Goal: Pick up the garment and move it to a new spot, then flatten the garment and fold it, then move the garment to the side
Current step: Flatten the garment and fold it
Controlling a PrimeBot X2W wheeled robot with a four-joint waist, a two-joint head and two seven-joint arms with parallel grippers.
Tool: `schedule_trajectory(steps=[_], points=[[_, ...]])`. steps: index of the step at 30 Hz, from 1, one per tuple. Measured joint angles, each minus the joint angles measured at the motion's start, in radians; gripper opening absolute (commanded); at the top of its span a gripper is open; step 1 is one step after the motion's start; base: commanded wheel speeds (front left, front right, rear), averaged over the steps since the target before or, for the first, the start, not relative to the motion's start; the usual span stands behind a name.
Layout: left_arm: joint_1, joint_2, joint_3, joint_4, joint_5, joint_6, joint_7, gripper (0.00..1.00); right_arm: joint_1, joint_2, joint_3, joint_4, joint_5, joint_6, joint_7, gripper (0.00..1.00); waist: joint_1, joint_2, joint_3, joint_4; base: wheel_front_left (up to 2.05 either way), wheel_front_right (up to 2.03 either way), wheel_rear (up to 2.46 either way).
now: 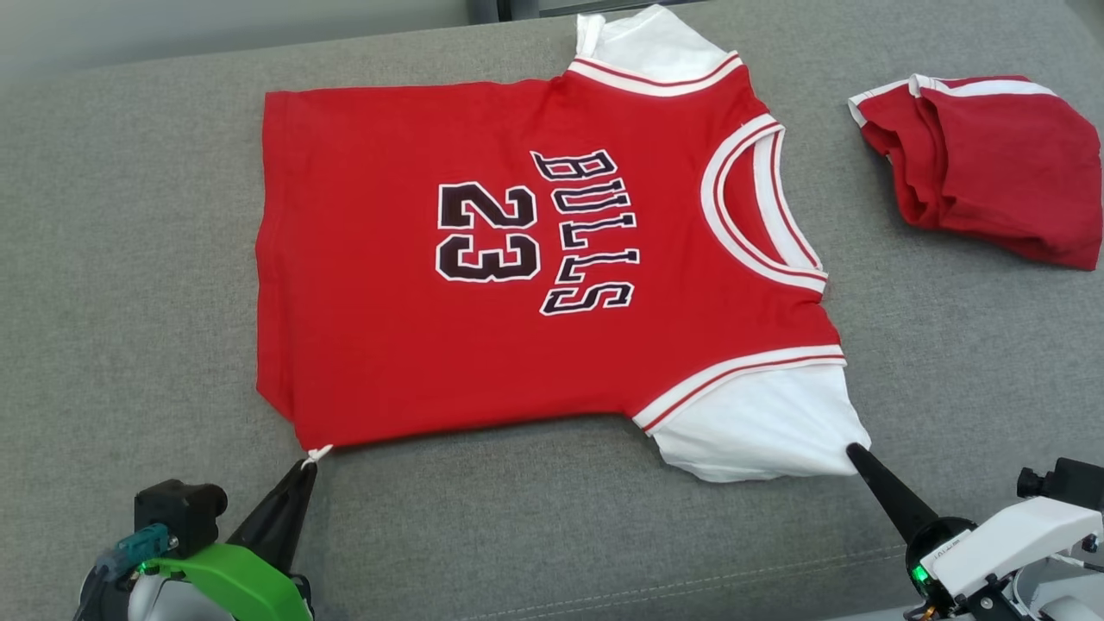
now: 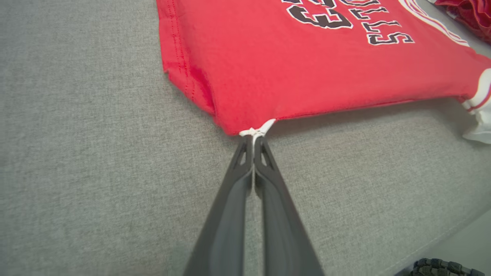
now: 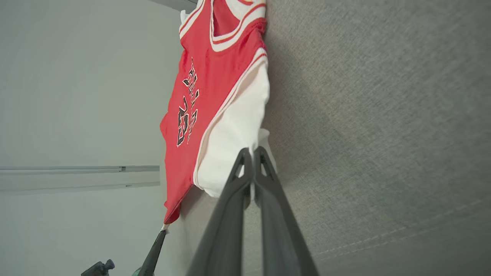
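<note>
Garment [image 1: 483, 259] lies flat mid-frame on the grey cushion [image 1: 129, 259]. L fingers [image 1: 289, 504] are pressed together on its white hem tag [image 1: 317, 453], R fingers [image 1: 888, 492] pinching the white sleeve [image 1: 759, 423]. For the fold, lift both sides evenly w/ near edge taut. The tag grip looks thin, so go slow.

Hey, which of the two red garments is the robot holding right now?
The Bulls 23 jersey, spread flat: the left tool pinches its hem corner and the right tool its white sleeve. The bunched red garment lies apart, untouched.
</note>
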Motion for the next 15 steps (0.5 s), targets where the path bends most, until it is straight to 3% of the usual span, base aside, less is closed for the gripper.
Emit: schedule_trajectory(steps=[9, 10, 11, 12, 13, 15], points=[[0.017, -0.016, -0.031, 0.023, -0.004, 0.001, -0.003, 0.00, 0.016, -0.039, 0.020, 0.025, -0.084, -0.019, -0.015, 0.00, 0.0000, 0.0000, -0.034, 0.022, 0.00, 0.00, 0.00], [0.019, -0.017, -0.032, 0.030, -0.004, 0.001, 0.001, 0.12, 0.016, -0.043, 0.030, 0.028, -0.096, -0.027, -0.015, 0.02, 0.0000, 0.0000, -0.038, 0.025, 0.00, 0.00, 0.00], [0.023, -0.016, -0.033, 0.040, -0.004, 0.006, 0.007, 0.35, 0.016, -0.046, 0.040, 0.032, -0.110, -0.032, -0.015, 0.24, 0.0000, 0.0000, -0.043, 0.028, 0.00, 0.00, 0.00], [0.030, -0.012, -0.035, 0.051, -0.002, 0.011, 0.015, 0.58, 0.016, -0.048, 0.045, 0.038, -0.127, -0.035, -0.016, 0.53, 0.0000, 0.0000, -0.048, 0.030, 0.00, 0.00, 0.00], [0.040, -0.008, -0.033, 0.060, -0.001, 0.016, 0.014, 0.98, 0.016, -0.049, 0.047, 0.045, -0.144, -0.036, -0.018, 1.00, 0.0000, 0.0000, -0.052, 0.031, 0.00, 0.00, 0.00], [0.052, -0.007, -0.032, 0.064, -0.001, 0.022, 0.015, 1.00, 0.016, -0.051, 0.048, 0.053, -0.156, -0.041, -0.020, 1.00, 0.0000, 0.0000, -0.055, 0.032, 0.00, 0.00, 0.00]])
